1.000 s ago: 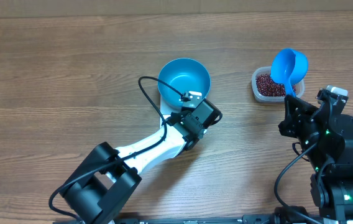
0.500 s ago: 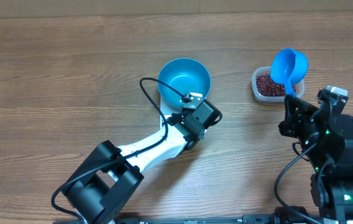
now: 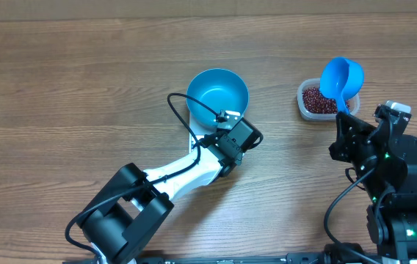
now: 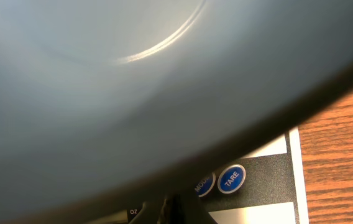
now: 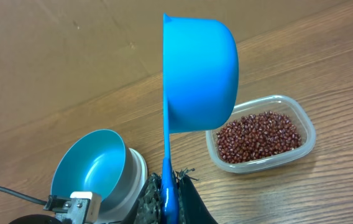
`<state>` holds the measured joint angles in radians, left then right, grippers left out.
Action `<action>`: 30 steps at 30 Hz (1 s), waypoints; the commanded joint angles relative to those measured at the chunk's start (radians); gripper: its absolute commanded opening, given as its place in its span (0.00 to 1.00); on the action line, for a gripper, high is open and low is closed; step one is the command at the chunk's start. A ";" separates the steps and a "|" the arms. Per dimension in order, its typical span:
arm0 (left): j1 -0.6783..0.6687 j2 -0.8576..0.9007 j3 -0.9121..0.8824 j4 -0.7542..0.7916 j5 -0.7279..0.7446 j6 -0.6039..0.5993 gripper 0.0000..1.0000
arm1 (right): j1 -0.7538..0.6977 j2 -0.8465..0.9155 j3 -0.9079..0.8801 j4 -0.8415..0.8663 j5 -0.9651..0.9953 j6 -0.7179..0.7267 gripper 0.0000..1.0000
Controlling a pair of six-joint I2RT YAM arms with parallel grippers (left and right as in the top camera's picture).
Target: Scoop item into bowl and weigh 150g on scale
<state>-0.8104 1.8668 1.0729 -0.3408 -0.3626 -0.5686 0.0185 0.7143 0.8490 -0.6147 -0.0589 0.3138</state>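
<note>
Two pincers we see: left pincer (image 3: 222,123) closed beside the bowl (image 3: 217,92) at centre; right pincer (image 5: 167,190) clamping the scoop (image 5: 201,74) near beans (image 5: 257,134), upper right.

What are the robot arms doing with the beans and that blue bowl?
The right gripper holds a blue scoop by its handle, up over a clear tub of red-brown beans. The teal bowl sits on the white scale and has no beans in it yet. The left gripper, shut, is down by the scale's buttons, under the bowl's edge.
</note>
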 commanded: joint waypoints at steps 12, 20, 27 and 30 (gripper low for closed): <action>0.006 0.068 -0.006 -0.020 0.021 0.015 0.04 | -0.008 -0.004 0.037 0.007 0.013 -0.008 0.04; 0.006 0.126 -0.006 -0.049 0.053 0.007 0.04 | -0.008 -0.004 0.037 0.007 0.013 -0.008 0.04; 0.006 0.127 -0.006 -0.052 0.058 0.008 0.04 | -0.008 -0.004 0.037 0.007 0.013 -0.007 0.04; 0.006 0.127 -0.006 -0.051 0.061 0.008 0.04 | -0.008 -0.004 0.037 0.007 0.013 -0.007 0.04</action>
<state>-0.8112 1.9003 1.1072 -0.3737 -0.3710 -0.5686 0.0185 0.7143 0.8490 -0.6147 -0.0593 0.3138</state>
